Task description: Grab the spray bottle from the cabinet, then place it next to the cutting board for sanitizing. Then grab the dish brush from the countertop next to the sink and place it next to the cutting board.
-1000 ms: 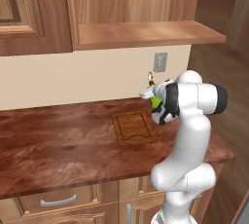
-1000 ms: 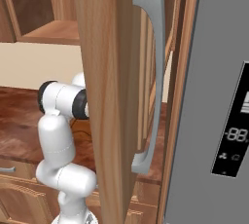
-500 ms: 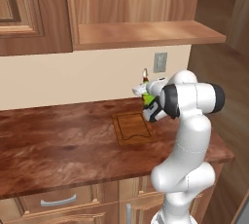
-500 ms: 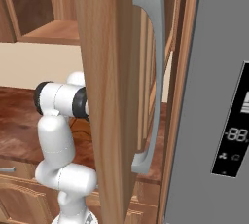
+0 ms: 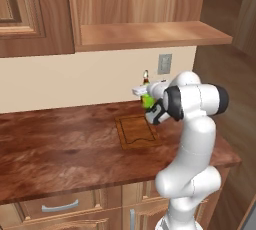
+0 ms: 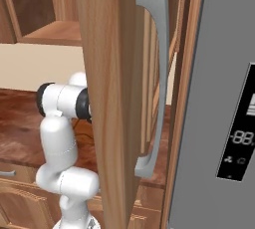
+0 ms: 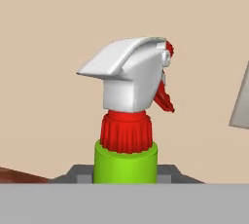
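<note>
One green spray bottle (image 5: 147, 100) is up in the air, held by the robot's gripper (image 5: 150, 105).

The fingers are closed around the green body of the bottle. It stands upright, with its red neck and white nozzle on top. In the hand view the spray bottle (image 7: 128, 121) is seen close up in front of the tan wall (image 7: 44, 33). The bottle hangs above the far right part of the cutting board (image 5: 135, 130). The board lies flat on the dark brown countertop (image 5: 60, 146). The wooden cabinet (image 5: 125, 4) is up high on the wall, with its open shelf (image 5: 150, 34) above the bottle.
</note>
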Controlling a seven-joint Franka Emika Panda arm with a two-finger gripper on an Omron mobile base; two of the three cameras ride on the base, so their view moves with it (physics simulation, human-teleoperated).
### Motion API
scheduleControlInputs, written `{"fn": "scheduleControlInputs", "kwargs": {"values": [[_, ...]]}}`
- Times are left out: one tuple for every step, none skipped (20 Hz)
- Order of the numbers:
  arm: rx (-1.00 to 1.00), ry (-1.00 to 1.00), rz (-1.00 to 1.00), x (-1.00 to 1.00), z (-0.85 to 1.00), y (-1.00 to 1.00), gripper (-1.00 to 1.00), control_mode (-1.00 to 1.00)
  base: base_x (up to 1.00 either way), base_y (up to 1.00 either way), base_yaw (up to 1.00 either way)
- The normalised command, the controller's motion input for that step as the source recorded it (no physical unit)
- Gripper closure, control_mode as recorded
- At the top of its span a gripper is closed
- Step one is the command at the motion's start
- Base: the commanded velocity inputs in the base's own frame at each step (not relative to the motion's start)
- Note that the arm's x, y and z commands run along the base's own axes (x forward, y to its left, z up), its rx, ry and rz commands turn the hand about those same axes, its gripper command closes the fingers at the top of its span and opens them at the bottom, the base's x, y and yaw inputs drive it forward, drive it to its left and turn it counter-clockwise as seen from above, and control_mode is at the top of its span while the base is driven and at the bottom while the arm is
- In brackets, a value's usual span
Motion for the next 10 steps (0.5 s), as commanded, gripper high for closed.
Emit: {"fn": "scheduleControlInputs", "kwargs": {"values": [[0.16,-0.10,0.16,0.00,-0.56,-0.14,1.00,-1.00,0.00,0.00,0.00],[0.12,-0.05,0.21,0.04,-0.53,-0.19,1.00,-1.00,0.00,0.00,0.00],[0.06,-0.04,0.26,0.11,-0.41,-0.19,1.00,-1.00,0.00,0.00,0.00],[0.02,-0.05,0.29,0.16,-0.41,-0.15,1.00,-1.00,0.00,0.00,0.00],[0.00,-0.12,0.29,0.12,-0.31,-0.08,1.00,-1.00,0.00,0.00,0.00],[0.00,-0.16,0.30,0.13,-0.29,-0.02,1.00,-1.00,0.00,0.00,0.00],[0.00,-0.21,0.31,0.16,-0.24,0.00,1.00,-1.00,0.00,0.00,0.00],[0.00,-0.17,0.31,0.24,-0.25,0.00,1.00,-1.00,0.00,0.00,0.00],[0.00,-0.13,0.37,0.23,-0.24,0.00,1.00,-1.00,0.00,0.00,0.00],[0.00,-0.07,0.41,0.31,-0.22,-0.04,1.00,-1.00,0.00,0.00,0.00]]}}
